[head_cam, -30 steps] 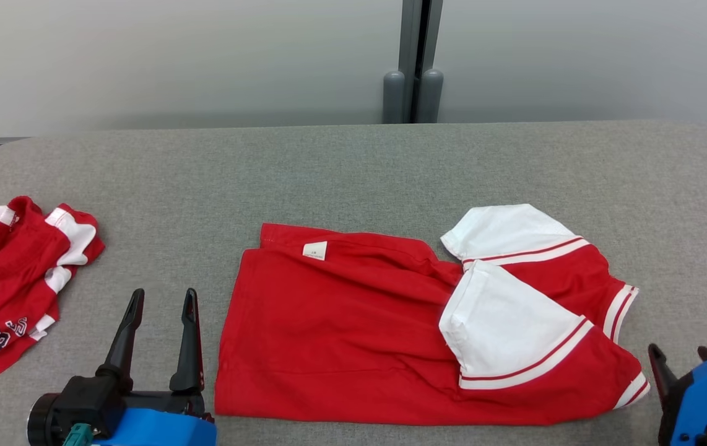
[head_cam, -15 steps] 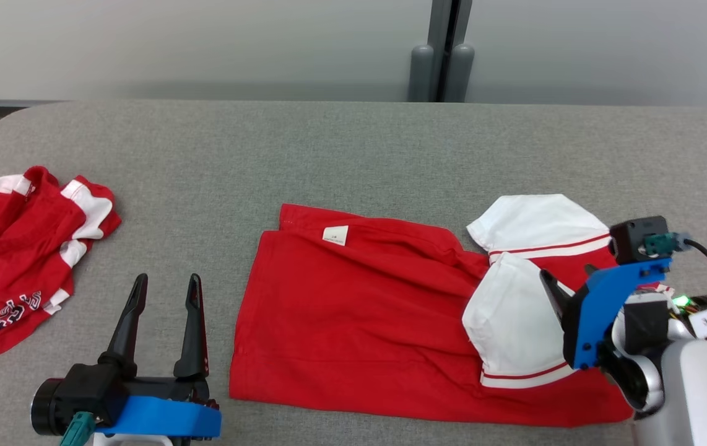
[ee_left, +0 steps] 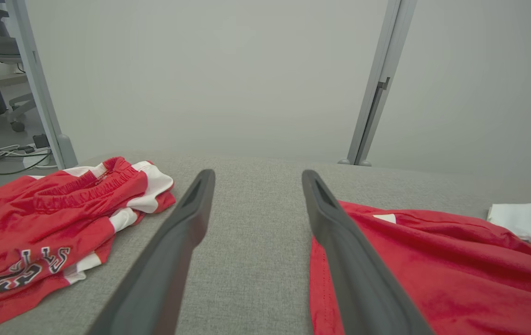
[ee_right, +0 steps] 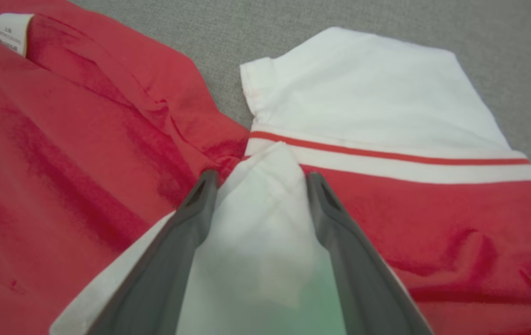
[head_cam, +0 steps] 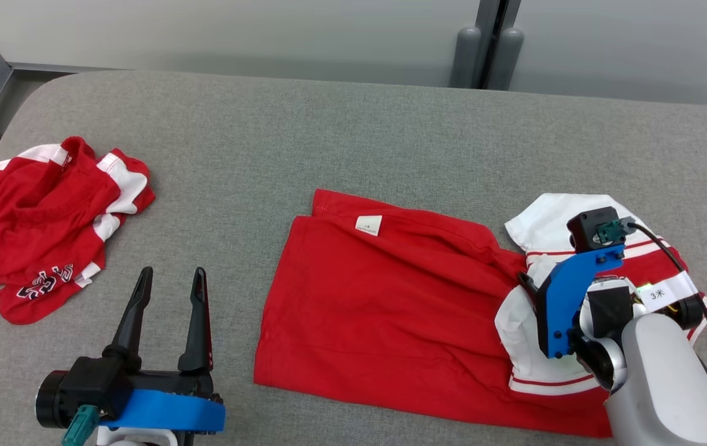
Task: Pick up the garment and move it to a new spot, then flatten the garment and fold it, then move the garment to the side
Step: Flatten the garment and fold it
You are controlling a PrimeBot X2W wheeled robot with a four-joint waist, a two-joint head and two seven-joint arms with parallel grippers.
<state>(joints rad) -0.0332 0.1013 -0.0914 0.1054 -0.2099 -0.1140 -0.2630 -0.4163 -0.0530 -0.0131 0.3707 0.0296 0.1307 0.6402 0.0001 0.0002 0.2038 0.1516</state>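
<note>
Garment (head_cam: pixel 390 297) partly hidden by right claw (ee_right: pixel 258 179); shorts (head_cam: pixel 38 217), perhaps, lie left.

Garment (head_cam: pixel 390 310) lies right of centre on the table (head_cam: pixel 329 136), near its front edge; shorts (head_cam: pixel 38 217) sit at the left edge, well apart.

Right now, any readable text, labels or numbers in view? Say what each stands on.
"3米": white tag at the right forearm.
Too small to read: white label on the flat red garment.
Creased, unreadable: lettering on the crumpled red garment.
</note>
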